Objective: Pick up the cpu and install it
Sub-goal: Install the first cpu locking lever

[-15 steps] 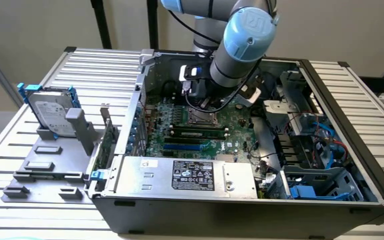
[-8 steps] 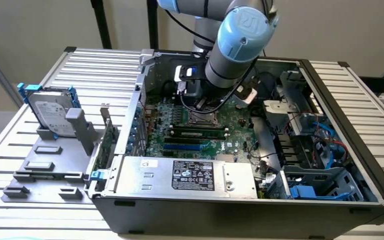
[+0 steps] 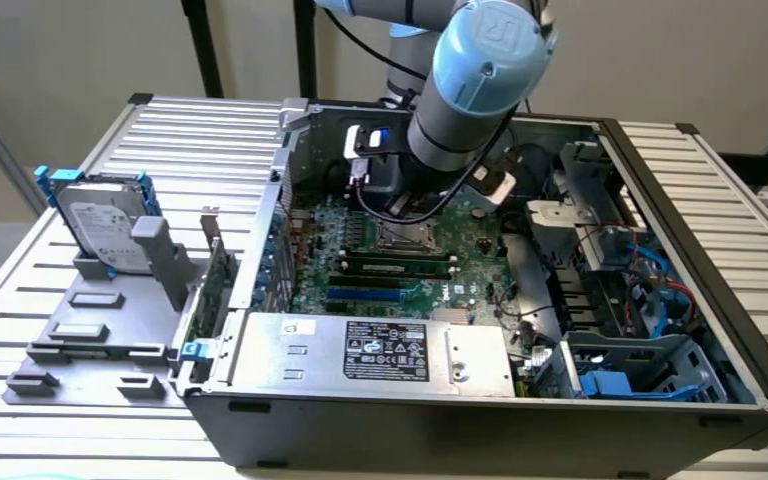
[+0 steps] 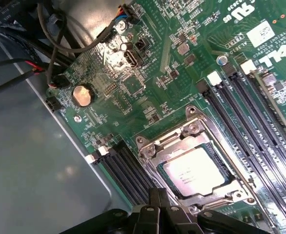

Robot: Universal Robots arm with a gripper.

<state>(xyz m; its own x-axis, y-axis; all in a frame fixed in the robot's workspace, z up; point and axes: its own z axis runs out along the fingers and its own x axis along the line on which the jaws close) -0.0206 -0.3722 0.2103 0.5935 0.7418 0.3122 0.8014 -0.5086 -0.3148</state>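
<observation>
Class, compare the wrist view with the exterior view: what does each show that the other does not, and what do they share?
Wrist view: the cpu lying in its socket frame, a round coin battery, and the shut gripper close beside the socket.

Exterior view: the whole open computer case, the hard drive standing in a grey holder on the slatted table, the power supply box, and the robot arm.

Both: the green motherboard with its memory slots.

Robotics lab or workshop: opened computer case [image 3: 491, 410] on slatted metal table [image 3: 197, 130].
</observation>
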